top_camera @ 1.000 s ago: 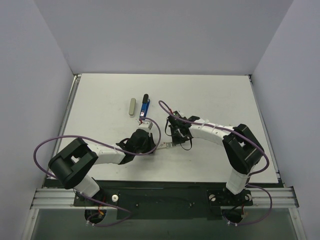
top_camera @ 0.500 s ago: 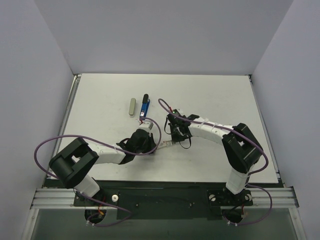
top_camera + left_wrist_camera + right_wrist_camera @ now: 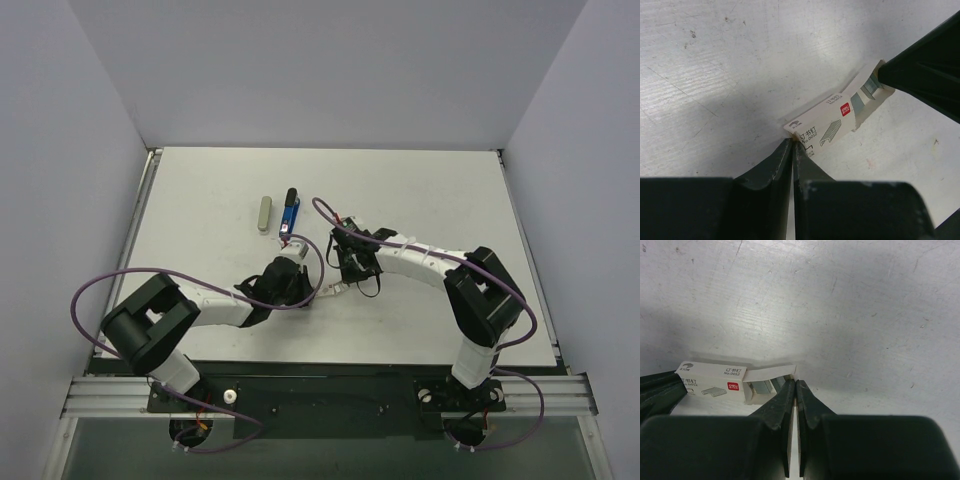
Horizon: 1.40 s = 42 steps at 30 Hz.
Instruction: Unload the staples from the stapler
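Note:
A small white staple box (image 3: 822, 125) lies on the table between my two grippers; it also shows in the top view (image 3: 335, 290). My left gripper (image 3: 792, 143) is shut on one corner of the box's sleeve. My right gripper (image 3: 796, 383) is shut on the end wall of the box's inner tray (image 3: 772, 372), which is slid partly out. Grey staples (image 3: 760, 387) lie in the exposed tray and also show in the left wrist view (image 3: 868, 89). The blue and black stapler (image 3: 290, 213) lies farther back on the table, apart from both grippers.
A grey oblong piece (image 3: 264, 213) lies just left of the stapler. The white table (image 3: 430, 190) is walled at the back and both sides. Purple cables loop over both arms near the box.
The right wrist has shifted slightly left and toward the back. The box between the grippers has barely moved. The left arm holds its place.

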Tool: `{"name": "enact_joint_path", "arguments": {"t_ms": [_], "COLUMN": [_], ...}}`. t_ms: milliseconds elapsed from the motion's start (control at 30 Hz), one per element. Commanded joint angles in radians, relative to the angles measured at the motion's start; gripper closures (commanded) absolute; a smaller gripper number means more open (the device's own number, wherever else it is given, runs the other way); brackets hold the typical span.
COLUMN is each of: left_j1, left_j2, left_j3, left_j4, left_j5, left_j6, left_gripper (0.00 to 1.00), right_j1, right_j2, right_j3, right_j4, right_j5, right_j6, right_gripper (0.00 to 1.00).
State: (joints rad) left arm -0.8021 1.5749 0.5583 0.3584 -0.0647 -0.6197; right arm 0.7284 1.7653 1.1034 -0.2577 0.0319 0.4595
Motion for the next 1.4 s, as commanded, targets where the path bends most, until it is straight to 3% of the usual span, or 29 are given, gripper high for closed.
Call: {"name": "enact_joint_path", "arguments": {"t_ms": [0, 667, 833, 1367], "left_j1": [0.0, -0.029, -0.037, -0.054], "left_j2": [0.022, 0.105, 0.129, 0.14], "left_j3": [0.018, 0.032, 0.045, 0.051], "left_j4": [0.002, 0.036, 0.019, 0.008], "left_j5": [0.039, 0.178, 0.186, 0.18], "left_j6": [0.02, 0.048, 0.051, 0.058], "left_gripper": [0.85, 0.92, 1.0, 1.0], "right_j1": [0.009, -0.004, -0.02, -0.099], "right_j2": [-0.012, -0.118, -0.142, -0.207], "right_j3": [0.009, -0.146, -0.175, -0.26], "right_j4": [-0.025, -0.009, 0.0, 0.017], "right_j5": [0.022, 0.006, 0.013, 0.008], "right_j6": [0.002, 0.084, 0.113, 0.176], "right_gripper": [1.0, 1.0, 1.0, 1.0]}}
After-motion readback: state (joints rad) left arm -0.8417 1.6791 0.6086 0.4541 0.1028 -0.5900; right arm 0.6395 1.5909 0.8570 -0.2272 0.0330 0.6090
